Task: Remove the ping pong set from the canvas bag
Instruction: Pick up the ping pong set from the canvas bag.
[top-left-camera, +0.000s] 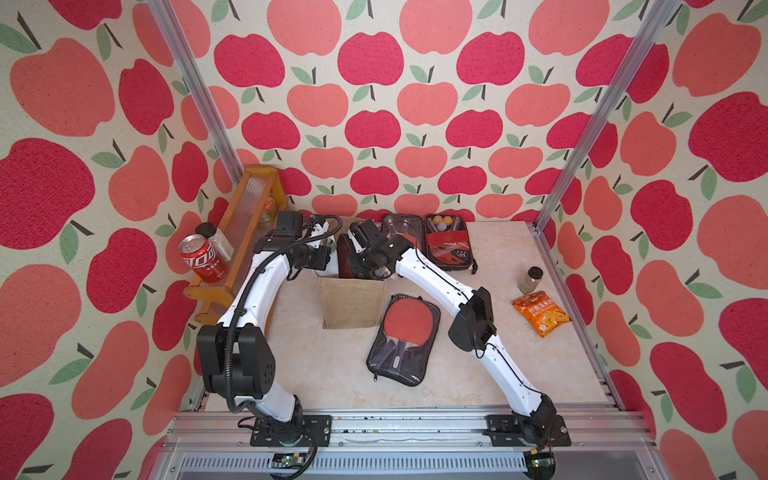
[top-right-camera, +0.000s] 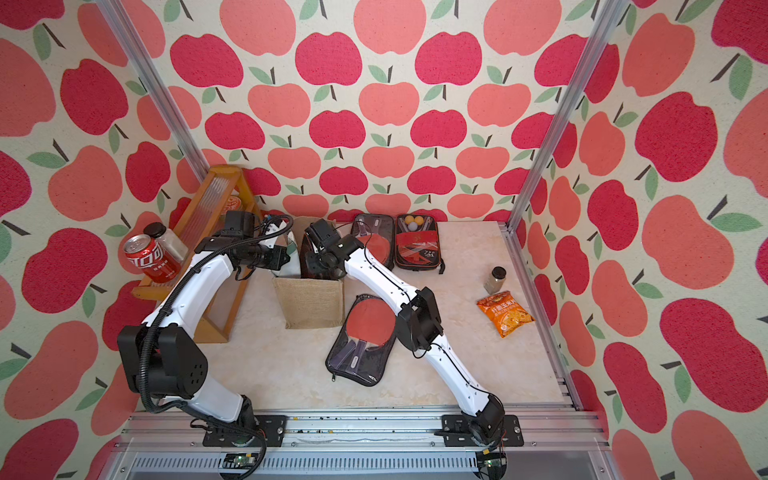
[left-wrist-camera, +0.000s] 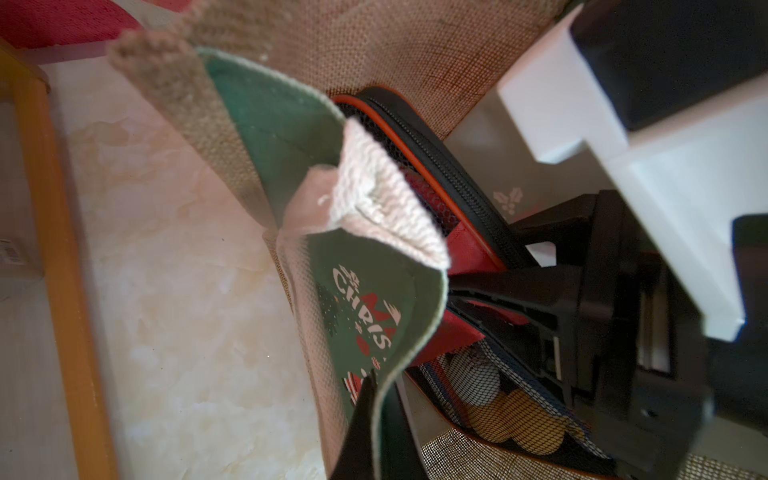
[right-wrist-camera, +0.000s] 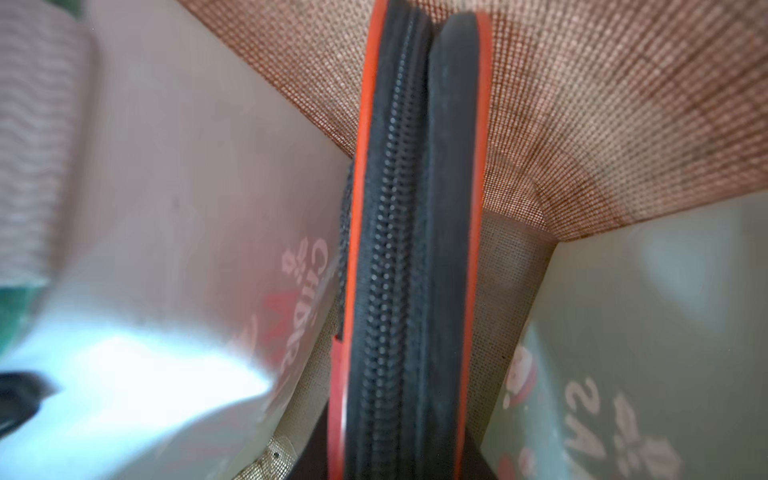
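The tan jute canvas bag (top-left-camera: 351, 303) (top-right-camera: 309, 303) stands upright mid-table. My left gripper (left-wrist-camera: 380, 399) is shut on the rim of its green printed side panel (left-wrist-camera: 365, 291), at the bag's left edge (top-left-camera: 330, 253). A ping pong set (right-wrist-camera: 409, 249), a black zipped case with orange piping, stands on edge inside the bag (left-wrist-camera: 469, 199). My right gripper (right-wrist-camera: 409, 457) reaches down into the bag and is shut on the case's zip edge. Balls show through the case's mesh (left-wrist-camera: 519, 415). In both top views the right fingertips are hidden inside the bag.
Other paddle cases lie on the table: one in front of the bag (top-left-camera: 405, 336), and an open one with balls at the back (top-left-camera: 449, 241). A wooden rack (top-left-camera: 245, 232) with a cola can (top-left-camera: 203, 257) stands left. A spice jar (top-left-camera: 530, 280) and snack packet (top-left-camera: 542, 313) lie right.
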